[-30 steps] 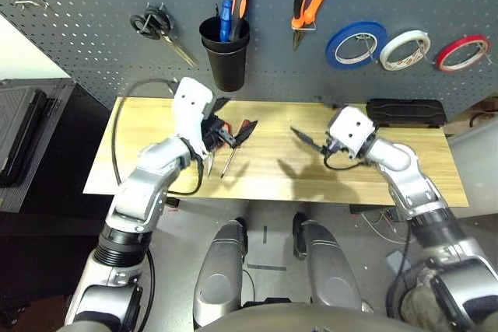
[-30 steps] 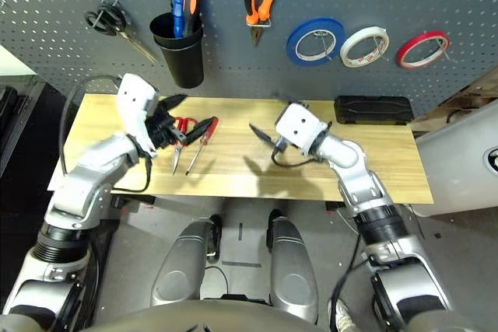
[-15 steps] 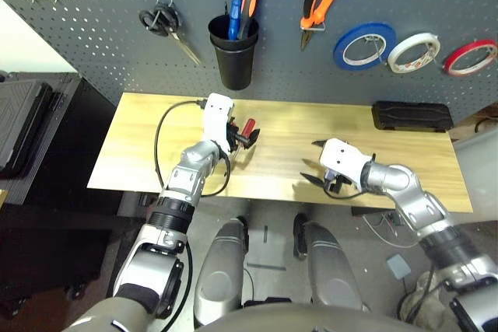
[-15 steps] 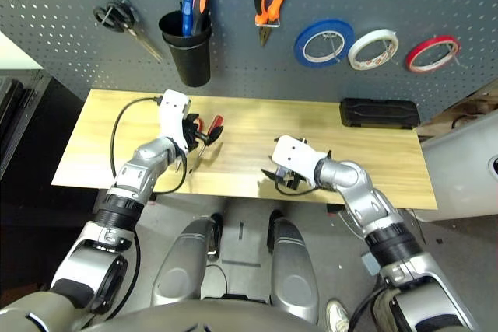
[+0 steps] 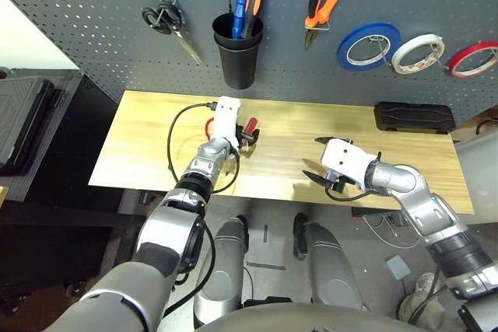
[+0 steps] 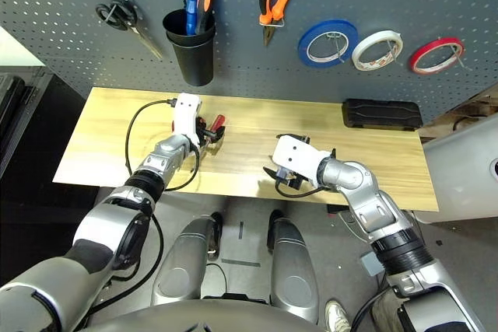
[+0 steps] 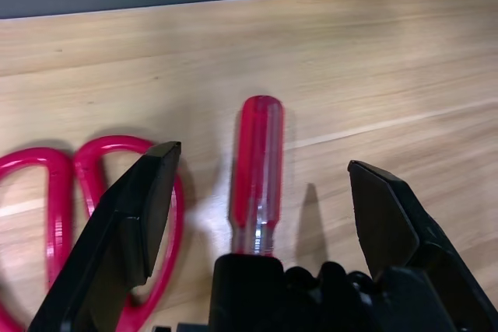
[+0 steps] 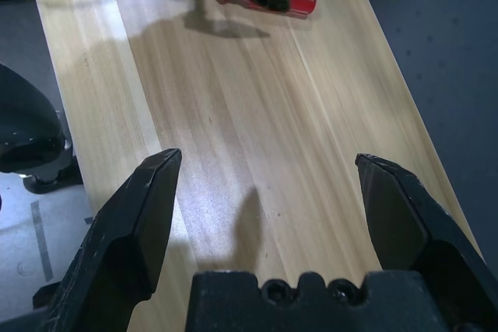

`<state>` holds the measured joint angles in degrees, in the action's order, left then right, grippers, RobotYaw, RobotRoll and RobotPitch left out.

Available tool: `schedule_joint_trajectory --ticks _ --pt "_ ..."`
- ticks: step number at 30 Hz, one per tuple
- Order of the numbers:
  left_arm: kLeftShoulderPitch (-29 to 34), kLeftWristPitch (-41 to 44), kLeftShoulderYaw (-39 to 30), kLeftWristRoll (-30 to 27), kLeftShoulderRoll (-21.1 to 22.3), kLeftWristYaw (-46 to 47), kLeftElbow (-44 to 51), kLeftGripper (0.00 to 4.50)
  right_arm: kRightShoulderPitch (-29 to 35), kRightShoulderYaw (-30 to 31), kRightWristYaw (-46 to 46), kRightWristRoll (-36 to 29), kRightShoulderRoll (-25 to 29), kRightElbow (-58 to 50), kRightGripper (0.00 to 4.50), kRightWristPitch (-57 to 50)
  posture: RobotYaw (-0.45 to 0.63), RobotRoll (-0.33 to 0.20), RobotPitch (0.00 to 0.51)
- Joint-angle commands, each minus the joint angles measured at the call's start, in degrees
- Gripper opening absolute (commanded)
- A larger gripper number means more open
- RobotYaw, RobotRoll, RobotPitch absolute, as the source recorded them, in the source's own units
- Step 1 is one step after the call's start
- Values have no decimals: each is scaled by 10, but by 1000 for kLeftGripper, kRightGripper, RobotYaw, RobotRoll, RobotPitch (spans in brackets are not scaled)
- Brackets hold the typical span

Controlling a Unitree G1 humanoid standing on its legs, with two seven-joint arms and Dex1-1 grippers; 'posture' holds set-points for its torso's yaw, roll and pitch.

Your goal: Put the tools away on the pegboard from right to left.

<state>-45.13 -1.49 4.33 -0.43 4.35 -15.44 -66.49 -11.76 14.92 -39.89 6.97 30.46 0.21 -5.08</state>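
Observation:
The red-handled screwdriver [image 7: 259,167] lies on the wooden table [image 5: 140,153], with the red-handled scissors [image 7: 54,207] right beside it. My left gripper [image 5: 246,136] is open, low over the screwdriver's handle [image 5: 250,125], one finger on each side and apart from it. Further right near the table's front edge, my right gripper [image 5: 313,159] is open and holds nothing. The orange-and-black pliers [image 5: 325,1] and the thin red tape ring [image 5: 475,58] hang on the dark grey pegboard [image 5: 93,13].
On the pegboard also hang black-handled scissors [image 5: 166,24], a black cup [image 5: 237,58] with blue and orange handles in it, a blue tape roll [image 5: 367,45] and a white one [image 5: 419,51]. A black case [image 5: 412,117] lies at the table's back right.
The camera has shifted. My left gripper has come down and forward to the screwdriver's handle. My right gripper has dropped toward the table's front edge. Both stay open.

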Motion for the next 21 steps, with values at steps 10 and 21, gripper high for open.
schedule_joint_trajectory --ticks 10,21 --pt "9 15 -6 22 -21 0 -58 4500 5 0 1 2 1 -6 4491 -7 100 0 258" --pt "31 51 -10 35 -32 7 -77 1226 -3 -12 -1 -3 12 -22 4500 -14 77 0 245"
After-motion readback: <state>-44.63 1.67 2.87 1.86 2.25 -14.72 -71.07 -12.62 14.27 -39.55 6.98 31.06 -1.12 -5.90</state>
